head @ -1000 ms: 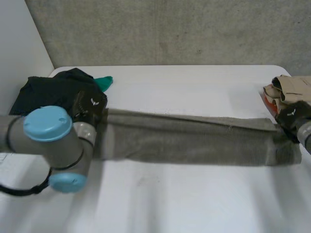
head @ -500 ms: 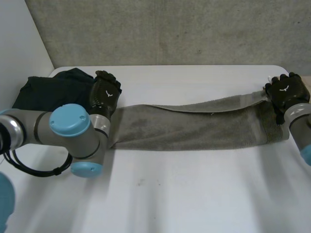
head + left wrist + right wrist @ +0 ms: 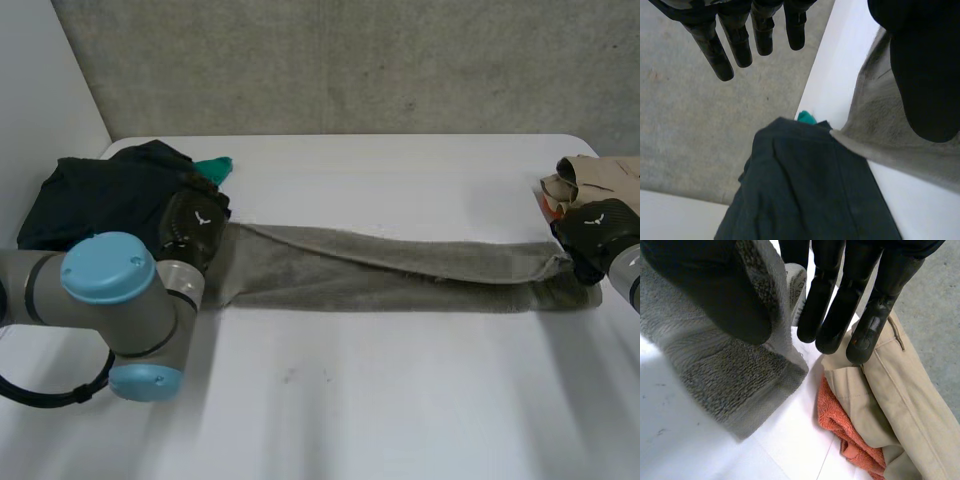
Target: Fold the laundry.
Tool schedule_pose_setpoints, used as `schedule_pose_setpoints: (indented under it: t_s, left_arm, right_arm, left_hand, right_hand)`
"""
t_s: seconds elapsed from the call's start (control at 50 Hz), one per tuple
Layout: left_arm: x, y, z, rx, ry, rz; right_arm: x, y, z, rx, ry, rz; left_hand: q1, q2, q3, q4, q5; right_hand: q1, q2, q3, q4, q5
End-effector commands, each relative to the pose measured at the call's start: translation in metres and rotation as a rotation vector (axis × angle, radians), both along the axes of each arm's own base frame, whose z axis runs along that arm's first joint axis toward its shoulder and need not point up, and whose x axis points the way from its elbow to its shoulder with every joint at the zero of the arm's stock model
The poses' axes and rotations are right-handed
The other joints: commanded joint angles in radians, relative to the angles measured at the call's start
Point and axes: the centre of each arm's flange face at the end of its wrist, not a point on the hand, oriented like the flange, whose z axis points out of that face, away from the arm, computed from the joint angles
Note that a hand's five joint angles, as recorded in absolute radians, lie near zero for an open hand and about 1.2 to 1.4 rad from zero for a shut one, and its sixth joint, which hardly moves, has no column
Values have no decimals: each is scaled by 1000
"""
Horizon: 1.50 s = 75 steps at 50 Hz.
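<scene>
**Folded grey towel (image 3: 400, 280) spans the bench (image 3: 380, 400)**

The towel lies as a long strip across the bench. The left hand (image 3: 193, 225) is at its left end, fingers straight and gripping nothing. The right hand (image 3: 590, 232) pinches the right end between thumb and fingers. A dark garment (image 3: 95, 195) and a teal cloth (image 3: 215, 168) lie beside the left end. Beige trousers (image 3: 605, 178) and an orange cloth (image 3: 845, 425) lie beside the right end.

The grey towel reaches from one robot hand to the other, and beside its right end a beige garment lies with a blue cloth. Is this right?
The cloth with the beige garment is orange, not blue; the right wrist view shows it. The rest holds.
</scene>
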Motion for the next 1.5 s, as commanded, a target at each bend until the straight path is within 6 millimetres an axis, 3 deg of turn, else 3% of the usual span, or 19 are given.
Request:
schedule_pose_setpoints:
  t_s: [0.02, 0.08, 0.12, 0.3, 0.5, 0.74, 1.04, 1.12, 1.14, 1.16, 1.18, 1.2, 1.24, 1.26, 1.3, 1.38, 1.5]
  left_arm:
    - [8, -7, 7, 23, 101, 13]
    - [9, -6, 11, 39, 144, 10]
    - [9, -5, 12, 50, 163, 6]
    - [1, -10, 15, 58, 194, -81]
    - [12, -40, 9, 100, 284, -82]
    - [12, -41, 9, 132, 290, -79]
    - [10, -36, 5, 148, 289, -84]
    - [10, -34, 3, 156, 286, -84]
    - [9, -33, 3, 160, 286, -85]
    - [9, -32, 2, 162, 286, -85]
    - [10, -32, 1, 166, 284, -84]
    - [10, -30, 2, 167, 284, -84]
    - [10, -29, 2, 168, 284, -85]
    - [10, -29, 3, 166, 284, -86]
    - [10, -28, 3, 169, 283, -85]
    - [11, -27, 3, 173, 282, -84]
    - [11, -25, 3, 177, 282, -84]
  right_arm:
    - [-2, 12, 17, 47, -15, 3]
    - [-5, 18, 20, 100, -24, 2]
    - [-3, 19, 21, 104, -32, 25]
    - [8, 25, 17, 119, -96, 133]
    - [14, 31, 2, 128, -179, 173]
    - [21, 40, -11, 153, -200, 264]
    - [27, 55, -24, 86, 30, 403]
    - [27, 53, -13, 40, 44, 397]
    - [27, 52, -8, 23, 45, 390]
    - [26, 50, 0, 2, 44, 380]
    - [25, 47, 20, -49, 32, 353]
    - [25, 45, 30, -74, 17, 338]
    - [25, 44, 49, -105, -25, 303]
    - [23, 43, 61, -97, -79, 266]
    - [21, 43, 67, -62, -130, 238]
    - [15, 42, 86, -7, -224, 197]
    - [1, 41, 98, 42, -219, 143]
  left_hand:
    - [7, -9, -15, -6, -24]
    - [7, -9, -15, -6, -24]
    - [7, -9, -15, -6, -24]
    - [7, -9, -15, -6, -24]
    - [45, 30, 23, 32, 14]
    - [45, 30, 23, 32, 14]
    - [45, 30, 23, 32, 14]
    - [45, 30, 23, 32, 14]
    - [45, 30, 23, 32, 14]
    - [45, 30, 23, 32, 14]
    - [45, 30, 23, 32, 14]
    - [45, 30, 23, 32, 14]
    - [45, 30, 23, 32, 14]
    - [45, 30, 23, 32, 14]
    - [45, 30, 23, 32, 14]
    - [45, 30, 23, 32, 14]
    - [45, 30, 23, 32, 14]
  right_hand:
    - [409, 209, 213, 211, 237]
    - [-179, -379, -375, -377, -351]
    - [-354, -554, -550, -552, -526]
    - [-345, -545, -541, -543, -517]
    - [-434, -634, -629, -632, -606]
    - [-448, -648, -644, -646, -620]
    - [-442, -642, -638, -640, -614]
    - [-410, -610, -606, -608, -582]
    - [-311, -511, -507, -509, -483]
    - [-72, -272, -268, -270, -244]
    - [244, 44, 49, 46, 72]
    - [245, 45, 49, 47, 73]
    - [157, -43, -39, -41, -15]
    - [-189, -389, -385, -387, -361]
    - [-762, -962, -958, -960, -934]
    - [-636, -836, -832, -834, -808]
    - [-689, -889, -885, -887, -861]
